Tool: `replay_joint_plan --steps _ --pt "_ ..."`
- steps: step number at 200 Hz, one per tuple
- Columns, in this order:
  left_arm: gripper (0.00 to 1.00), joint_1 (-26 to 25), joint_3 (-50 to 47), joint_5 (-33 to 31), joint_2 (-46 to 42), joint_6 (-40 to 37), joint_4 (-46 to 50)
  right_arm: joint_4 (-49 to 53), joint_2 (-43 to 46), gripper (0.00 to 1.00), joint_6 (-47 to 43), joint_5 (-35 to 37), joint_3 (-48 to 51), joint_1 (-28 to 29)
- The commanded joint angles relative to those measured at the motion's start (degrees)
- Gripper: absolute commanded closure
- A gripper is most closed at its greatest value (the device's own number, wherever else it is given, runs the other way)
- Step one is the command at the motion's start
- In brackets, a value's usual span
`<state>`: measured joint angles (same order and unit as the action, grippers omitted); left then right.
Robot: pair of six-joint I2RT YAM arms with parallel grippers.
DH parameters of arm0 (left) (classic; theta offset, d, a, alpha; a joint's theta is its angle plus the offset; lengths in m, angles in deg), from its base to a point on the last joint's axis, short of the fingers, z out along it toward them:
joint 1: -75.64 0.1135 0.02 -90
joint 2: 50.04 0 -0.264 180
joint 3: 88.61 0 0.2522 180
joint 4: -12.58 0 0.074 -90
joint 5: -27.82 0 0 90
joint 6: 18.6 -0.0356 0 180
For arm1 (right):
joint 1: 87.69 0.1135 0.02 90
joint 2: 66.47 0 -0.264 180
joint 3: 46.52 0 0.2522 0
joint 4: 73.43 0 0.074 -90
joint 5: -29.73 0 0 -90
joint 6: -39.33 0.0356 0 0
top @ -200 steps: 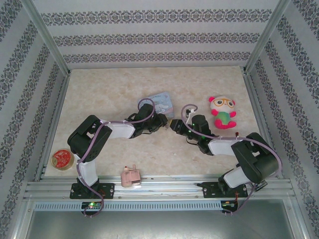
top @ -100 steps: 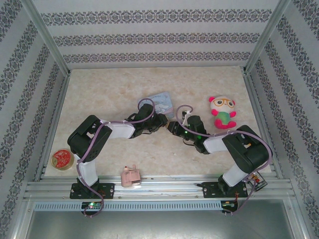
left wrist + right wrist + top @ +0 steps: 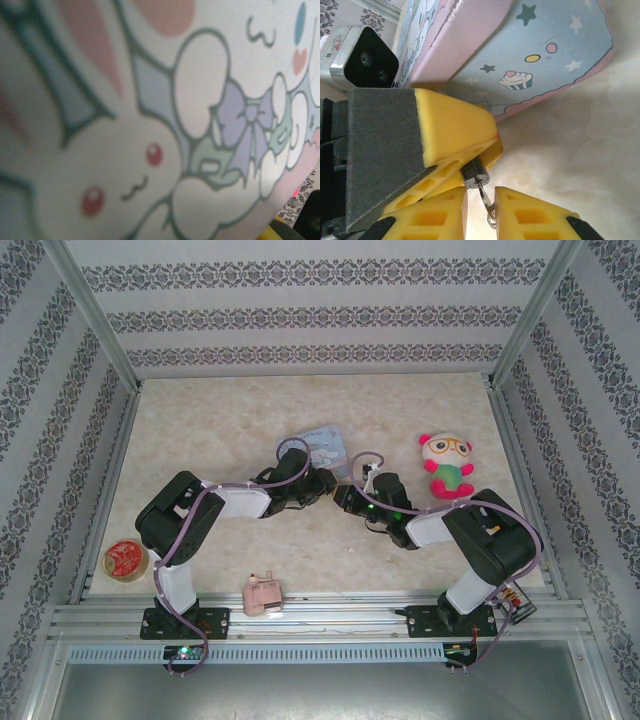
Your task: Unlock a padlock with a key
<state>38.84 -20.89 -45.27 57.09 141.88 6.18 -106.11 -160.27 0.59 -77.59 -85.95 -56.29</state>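
Note:
The small dark padlock is held between the yellow fingers of my left gripper, keyhole face toward the right wrist camera. The thin grey key sits in the keyhole, a small ring hanging from its end. My right gripper stands with one finger on each side of the key. The key rests against the right finger and a gap shows on the left. From above, the left gripper and right gripper meet tip to tip just below the blue cartoon tin.
The cartoon tin lies very close in front of the left wrist camera and just behind the padlock. A plush panda sits at the right, a pink toy at the front edge, a red round item at the front left.
The right arm has drawn in to the left, bringing its gripper up against the left gripper's tip. The left arm has stayed in place.

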Motion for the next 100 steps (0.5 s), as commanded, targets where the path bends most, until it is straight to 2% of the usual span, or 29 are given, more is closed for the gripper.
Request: replay_joint_plan --steps 1,64,87,100 --pt "0.85 -1.61 -2.27 6.65 1.23 4.23 3.77 -2.21 -0.94 0.77 0.79 1.09 -0.52 0.81" --pt "0.85 -1.61 -2.48 6.47 1.06 4.41 3.56 -3.81 -2.16 0.78 1.36 2.03 -0.03 1.61" --pt "0.84 -1.61 -2.45 6.5 1.02 4.36 3.64 -4.01 -2.56 0.92 1.53 2.03 -0.31 1.74" --pt "0.81 -1.61 -2.56 6.48 1.04 4.41 3.39 -4.5 -2.94 0.97 1.79 2.11 -0.52 1.72"
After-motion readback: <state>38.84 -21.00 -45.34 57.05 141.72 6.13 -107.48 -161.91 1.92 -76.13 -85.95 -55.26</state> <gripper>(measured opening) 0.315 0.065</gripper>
